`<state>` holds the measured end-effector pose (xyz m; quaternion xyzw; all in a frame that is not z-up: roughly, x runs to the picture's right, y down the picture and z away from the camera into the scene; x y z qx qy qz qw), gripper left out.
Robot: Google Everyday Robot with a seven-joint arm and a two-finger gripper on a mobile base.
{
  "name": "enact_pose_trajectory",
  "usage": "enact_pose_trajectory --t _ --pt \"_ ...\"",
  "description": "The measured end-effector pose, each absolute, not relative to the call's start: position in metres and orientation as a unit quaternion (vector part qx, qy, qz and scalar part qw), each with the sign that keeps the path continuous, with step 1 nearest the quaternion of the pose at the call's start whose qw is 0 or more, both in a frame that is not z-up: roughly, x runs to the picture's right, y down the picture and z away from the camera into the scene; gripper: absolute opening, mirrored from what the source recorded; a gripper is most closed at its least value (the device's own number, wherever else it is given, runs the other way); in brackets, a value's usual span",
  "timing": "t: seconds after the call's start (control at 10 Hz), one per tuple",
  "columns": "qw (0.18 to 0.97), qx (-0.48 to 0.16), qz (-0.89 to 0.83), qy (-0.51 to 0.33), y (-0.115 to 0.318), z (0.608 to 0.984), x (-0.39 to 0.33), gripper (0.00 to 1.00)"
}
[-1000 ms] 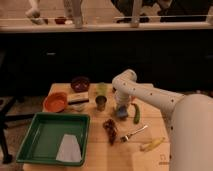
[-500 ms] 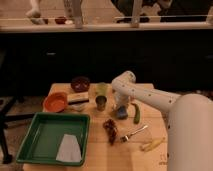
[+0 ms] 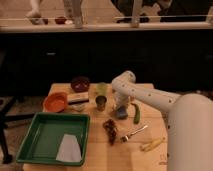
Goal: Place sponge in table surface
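The blue-grey sponge (image 3: 121,114) lies low at the middle of the light wooden table surface (image 3: 150,125), to the right of the metal cup (image 3: 101,103). My gripper (image 3: 120,107) hangs from the white arm (image 3: 150,97), which reaches in from the right. The gripper is straight over the sponge and right at its top. It is opening and is not holding the sponge. The sponge looks to be at table height, or a hair above it.
A green curved vegetable (image 3: 136,113) lies just right of the sponge. A fork (image 3: 132,133), a dark snack (image 3: 110,129) and a yellow piece (image 3: 152,144) lie in front. Behind and to the left are a green cup (image 3: 102,90), a striped beige block (image 3: 78,98), an orange bowl (image 3: 55,101) and a dark bowl (image 3: 80,82). A green tray (image 3: 40,145) holds a cloth (image 3: 68,149).
The arm and gripper have stayed over the sponge with only a slight shift, and the gripper is opening. Nothing else has moved.
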<state>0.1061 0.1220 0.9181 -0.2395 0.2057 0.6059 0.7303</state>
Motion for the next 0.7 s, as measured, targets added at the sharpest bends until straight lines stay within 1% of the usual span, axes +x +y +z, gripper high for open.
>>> enact_pose_trajectory --t 0.1,0.2,0.3,0.7 --pt "0.73 -0.239 0.606 0.206 0.1221 0.9181 0.1065 0.71" --pt "0.73 -0.239 0.606 0.206 0.1221 0.9181 0.1065 0.71" --pt "0.73 -0.239 0.606 0.206 0.1223 0.9183 0.1065 0.74" --pt "0.73 -0.24 0.606 0.207 0.1234 0.9187 0.1071 0.74"
